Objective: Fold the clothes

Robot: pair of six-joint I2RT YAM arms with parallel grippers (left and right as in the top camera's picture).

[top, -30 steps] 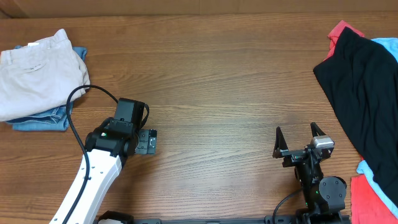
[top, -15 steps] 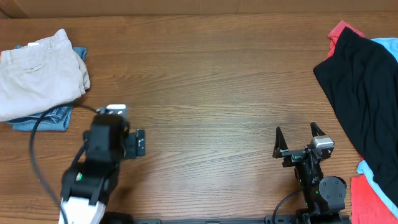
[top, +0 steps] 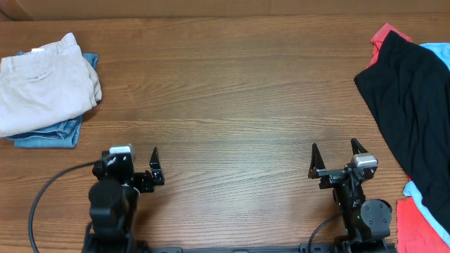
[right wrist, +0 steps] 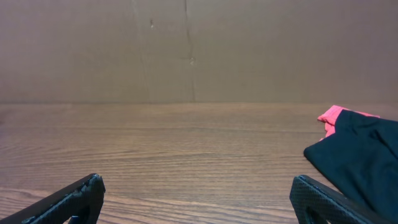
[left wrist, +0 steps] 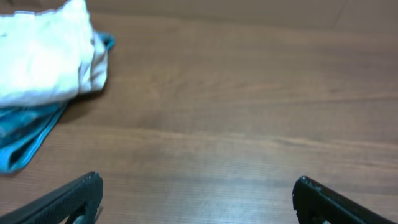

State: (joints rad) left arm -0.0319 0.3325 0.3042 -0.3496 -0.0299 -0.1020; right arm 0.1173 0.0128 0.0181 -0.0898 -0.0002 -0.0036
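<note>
The clothes lie in two groups. Folded beige shorts [top: 46,81] rest on a folded blue garment [top: 43,135] at the table's far left; the left wrist view shows these shorts [left wrist: 43,53] and the blue cloth [left wrist: 25,130] ahead to the left. A black garment [top: 411,105] lies spread at the right over red cloth [top: 385,34] and light blue cloth [top: 437,50]. My left gripper [top: 133,157] stands open near the front edge, well short of the stack, with nothing in it [left wrist: 197,182]. My right gripper [top: 335,149] is open and empty [right wrist: 196,182], left of the black garment [right wrist: 357,155].
More red cloth [top: 422,225] and a light blue strip [top: 420,195] lie at the front right corner. Bare wooden table [top: 239,91] stretches between the two clothing groups. A brown cardboard wall [right wrist: 186,50] stands behind the table's far edge.
My left arm has risen a little and turned to face forward, jaws still open. The right arm has not moved.
</note>
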